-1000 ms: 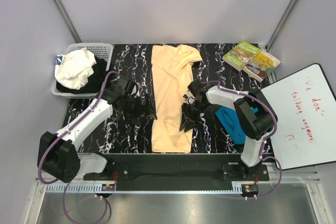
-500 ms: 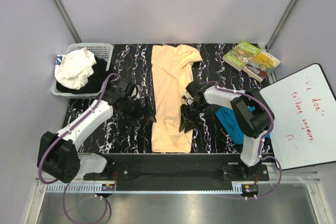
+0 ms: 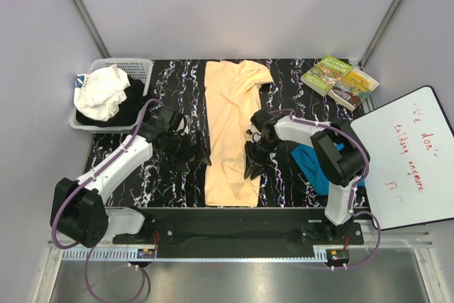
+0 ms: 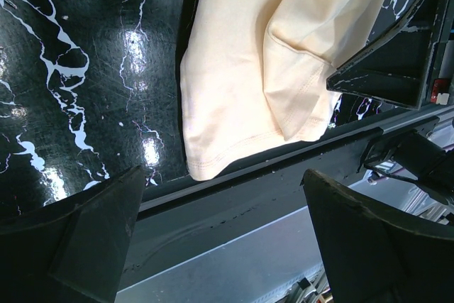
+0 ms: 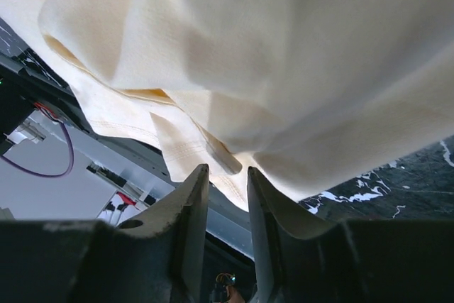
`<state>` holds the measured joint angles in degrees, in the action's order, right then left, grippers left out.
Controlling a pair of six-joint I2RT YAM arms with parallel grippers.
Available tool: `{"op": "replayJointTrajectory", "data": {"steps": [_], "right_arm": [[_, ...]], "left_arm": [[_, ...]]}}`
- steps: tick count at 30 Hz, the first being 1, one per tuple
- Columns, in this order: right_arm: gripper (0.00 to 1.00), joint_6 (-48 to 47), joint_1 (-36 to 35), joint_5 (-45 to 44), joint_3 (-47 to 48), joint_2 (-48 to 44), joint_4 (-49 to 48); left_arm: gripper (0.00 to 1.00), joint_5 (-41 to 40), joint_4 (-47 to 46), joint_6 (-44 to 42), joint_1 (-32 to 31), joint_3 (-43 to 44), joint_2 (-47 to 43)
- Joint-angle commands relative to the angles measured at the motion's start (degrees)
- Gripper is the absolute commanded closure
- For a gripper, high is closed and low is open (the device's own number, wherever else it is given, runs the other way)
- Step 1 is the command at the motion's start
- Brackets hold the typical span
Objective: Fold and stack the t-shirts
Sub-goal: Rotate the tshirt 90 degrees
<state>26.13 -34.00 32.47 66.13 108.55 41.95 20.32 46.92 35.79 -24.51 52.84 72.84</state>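
The peach t-shirt (image 3: pixel 230 125) lies in the middle of the black table (image 3: pixel 177 83) as a long narrow strip, with its collar at the top of the overhead frame and its hem at the bottom, close to the near edge. The teal t-shirt (image 3: pixel 312 164) lies at the right, partly under the right arm, not yet folded I think.

The left claw (image 3: pixel 203 155) stands just beside the left border of the strip with its fingers spread wide and nothing between them. The right claw (image 3: pixel 250 167) is at the right border. Its fingers are drawn near together, and a thin fold of the hem (image 5: pixel 225 163) lies just beyond the tips, not yet held or lifted.

The grip could turn out shallow. If the arm pulls quickly, the fold may slide out and drop in a heap. If only one side is held, a move could drag the strip crooked and open the fold already made. The hem may also slip over the table edge. The right arm may catch the teal t-shirt under it.
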Motion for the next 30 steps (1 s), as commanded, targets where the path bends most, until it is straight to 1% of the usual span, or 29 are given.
{"op": "replayJointTrajectory", "data": {"steps": [1,3,4,5,11,15,20,24,30], "right_arm": [[0.70,-0.9,-1.1,0.6,3.7,0.8,-0.4],[0.75,-0.7,-1.2,0.8,4.2,1.1,-0.6],[0.82,-0.6,-1.3,1.0,4.5,1.1,-0.6],[0.86,-0.5,-1.4,1.3,4.7,1.1,-0.7],[0.96,-0.7,-1.9,2.2,4.2,1.0,-0.8],[0.97,-0.7,-2.2,4.4,3.8,-1.6,-0.2],[0.97,-1.1,-3.4,6.6,5.6,-4.4,2.3],[0.97,-2.1,-5.8,8.7,7.5,-3.3,5.2],[0.96,-2.8,-11.2,12.2,8.5,0.7,7.3]], "left_arm": [[0.01,0.0,-0.8,-0.8,0.2,-0.6,-0.7],[0.01,-0.2,-0.8,-0.8,0.2,-1.1,-0.7],[0.01,-0.2,-0.8,-0.8,0.2,-1.2,-0.7],[0.01,-0.4,-0.7,-0.9,0.2,-1.3,-0.7],[0.01,-0.5,-0.7,-1.3,0.2,-1.7,-0.3],[0.01,-0.9,-0.8,-1.3,0.2,-1.4,-0.2],[0.01,-1.5,-0.7,-1.7,0.2,-0.5,0.4],[0.01,-2.0,-0.6,-2.3,0.2,0.9,2.2],[0.01,-3.6,0.0,-3.6,0.2,6.6,7.5]]}}
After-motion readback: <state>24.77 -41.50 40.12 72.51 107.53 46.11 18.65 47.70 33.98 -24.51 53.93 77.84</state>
